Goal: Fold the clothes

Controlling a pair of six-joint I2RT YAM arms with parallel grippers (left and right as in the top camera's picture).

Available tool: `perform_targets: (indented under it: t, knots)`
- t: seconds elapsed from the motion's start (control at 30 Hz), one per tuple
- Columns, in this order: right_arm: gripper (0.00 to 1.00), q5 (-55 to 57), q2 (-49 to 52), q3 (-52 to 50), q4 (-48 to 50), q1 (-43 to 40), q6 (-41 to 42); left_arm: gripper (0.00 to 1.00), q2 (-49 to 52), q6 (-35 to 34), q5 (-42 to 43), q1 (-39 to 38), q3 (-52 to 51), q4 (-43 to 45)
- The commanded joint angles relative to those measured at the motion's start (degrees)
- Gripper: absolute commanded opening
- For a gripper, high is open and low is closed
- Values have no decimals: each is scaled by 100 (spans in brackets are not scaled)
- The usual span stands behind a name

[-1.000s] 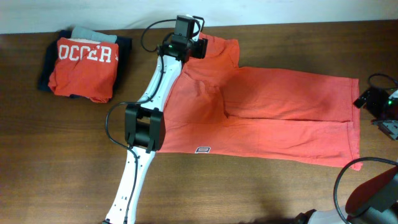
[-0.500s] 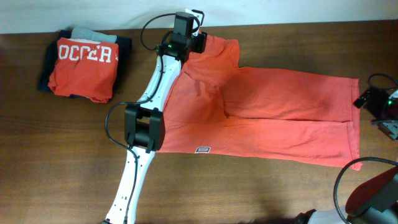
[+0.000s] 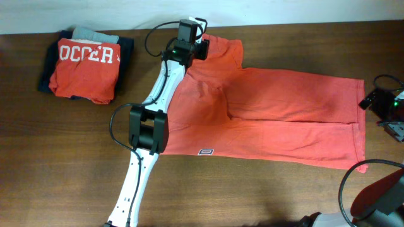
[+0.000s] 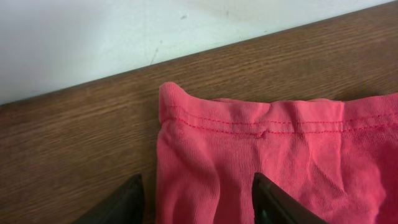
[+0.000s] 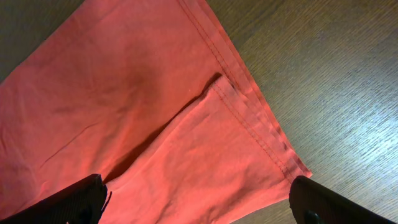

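The coral-red T-shirt [image 3: 278, 120] lies flat on the wooden table [image 3: 63, 157], folded lengthwise, with its small chest logo [image 3: 205, 152] at the near edge. My left gripper [image 3: 193, 39] is open at the far sleeve. In the left wrist view its fingers [image 4: 196, 182] straddle the stitched sleeve corner [image 4: 249, 155]. My right gripper [image 3: 380, 101] hovers at the shirt's right end. In the right wrist view it is wide open [image 5: 196, 186] above the shirt's hemmed corner [image 5: 186, 124], holding nothing. The chest logo is visible.
A stack of folded clothes [image 3: 85, 60], with a red printed shirt on top, sits at the far left. A white wall [image 4: 93, 31] runs along the table's far edge, just beyond the left gripper. Cables [image 3: 353, 183] hang at the right front.
My left gripper has shifted only slightly at the far sleeve. The shirt and the right arm have not visibly moved.
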Motion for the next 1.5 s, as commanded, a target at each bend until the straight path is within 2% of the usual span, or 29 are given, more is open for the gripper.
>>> perform_targets:
  t: [0.0,0.07,0.3,0.47,0.73,1.07,1.27,1.47]
  knots:
    - [99,61,4,92,-2,-2,-59,52,166,-188,-101,26,120,11]
    - [99,61,4,92,0,-2,-59,49,166,-192,-83,26,120,-7]
    - [99,61,4,92,-2,-2,-59,17,164,-192,-81,26,120,-61]
    - [99,61,4,92,-2,-2,-59,6,13,-192,-79,26,271,-275]
    - [98,61,4,92,-2,-2,-59,6,-439,-192,-50,42,466,-313]
    - [99,61,4,92,-2,-2,-59,7,-855,-192,389,44,487,-577]
    - [99,48,4,92,262,-2,-39,7,-1270,-192,389,44,492,-1174]
    - [99,48,7,92,1296,-2,-39,7,-1370,-195,391,42,492,-1591]
